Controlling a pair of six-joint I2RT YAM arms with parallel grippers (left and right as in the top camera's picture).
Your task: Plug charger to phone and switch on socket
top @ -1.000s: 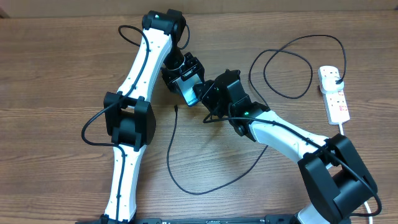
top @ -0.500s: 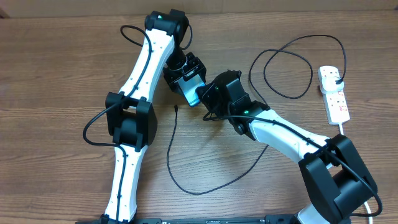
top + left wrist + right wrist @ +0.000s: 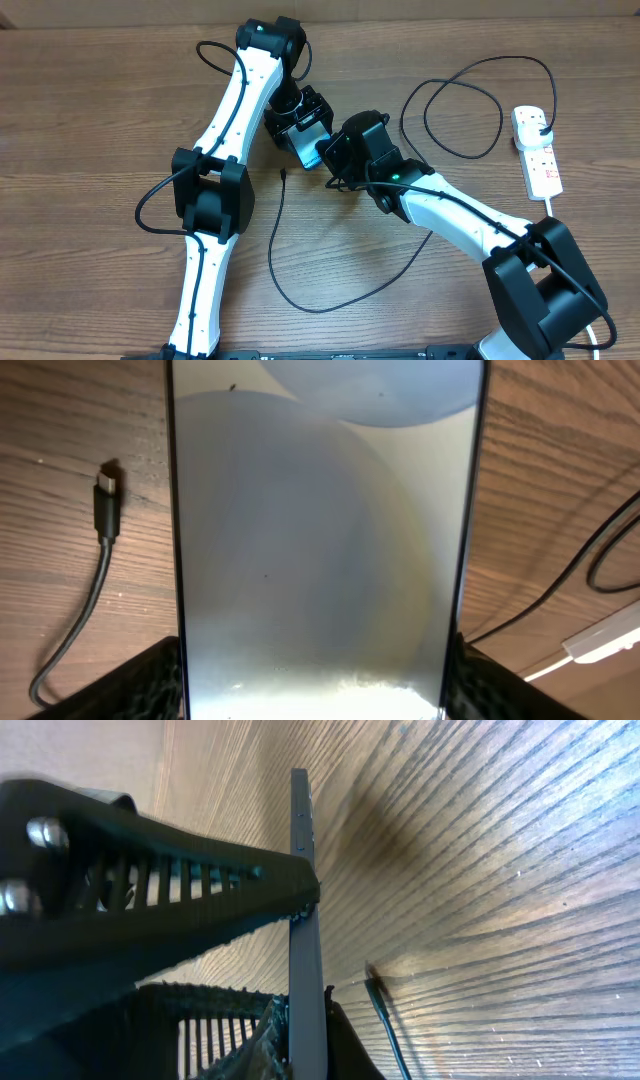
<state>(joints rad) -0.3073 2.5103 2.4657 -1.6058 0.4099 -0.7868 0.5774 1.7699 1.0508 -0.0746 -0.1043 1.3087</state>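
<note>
Phone (image 3: pixel 306 143) was held between both grippers near the middle of the wooden table (image 3: pixel 80 120), its light face turned up toward the overhead camera. The left gripper (image 3: pixel 298 122) was spread wide and clamped across the phone's width. In the left wrist view the glowing phone (image 3: pixel 320 540) was framed by two black ribbed fingers (image 3: pixel 150 680) pressed against its long dark edges. The right gripper (image 3: pixel 328 152) was closed tight on the end of the phone nearest it. In the right wrist view the phone (image 3: pixel 304 960) was seen edge-on as a thin grey slab, pinched by black slotted fingers (image 3: pixel 180 890). The phone was held up off the table.

The charger (image 3: pixel 272 250) was lying loose on the table. Its small connector tip (image 3: pixel 285 175) was found just beside the phone, below and to the left of it in the overhead view, not touching it and gripped by neither gripper. The same tip (image 3: pixel 107 500) was shown on the wood at the left of the phone in the left wrist view. From the tip the thin black cable was laid toward the near edge, bent round in a wide curve, passed under the right arm and looped on toward the socket (image 3: pixel 540 160). The socket was placed well apart from the phone, by the table's right side, with a white plug (image 3: pixel 541 124) seated at its far end.
</note>
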